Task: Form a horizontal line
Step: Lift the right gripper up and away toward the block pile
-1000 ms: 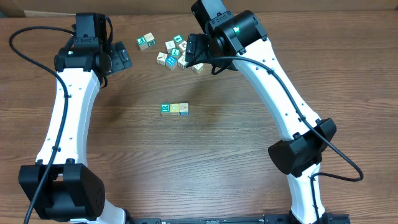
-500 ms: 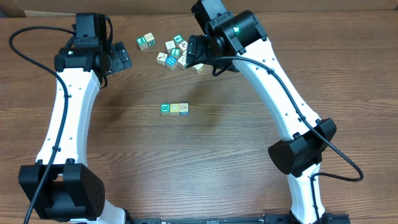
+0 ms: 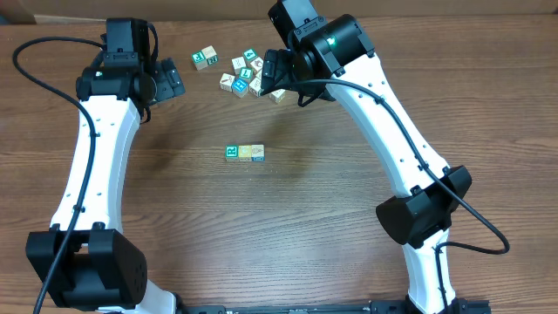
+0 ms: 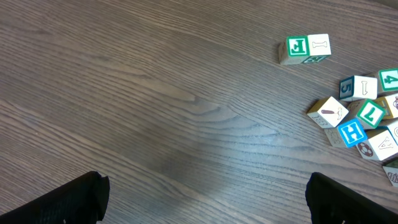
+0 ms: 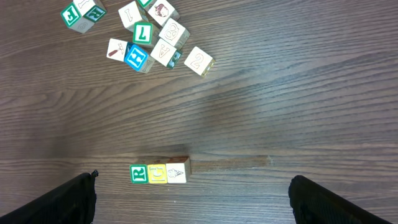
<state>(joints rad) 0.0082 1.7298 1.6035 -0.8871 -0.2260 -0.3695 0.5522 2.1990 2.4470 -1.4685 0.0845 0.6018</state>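
Note:
A short row of three touching cubes (image 3: 244, 153) lies left to right at the table's middle. In the right wrist view it reads as a white cube with a green letter (image 5: 138, 173), a yellow cube (image 5: 157, 173) and a white cube with a small picture (image 5: 176, 172). My right gripper (image 3: 268, 74) hovers high over the back of the table, open and empty (image 5: 193, 190), with the row between and ahead of its fingers. My left gripper (image 3: 170, 80) stands open and empty (image 4: 205, 194) over bare wood at the back left.
A loose heap of several lettered cubes (image 3: 246, 75) lies at the back, under the right gripper; it also shows in the wrist views (image 4: 364, 118) (image 5: 149, 37). Two touching cubes sit apart to its left. Cardboard (image 3: 17, 9) edges the far side.

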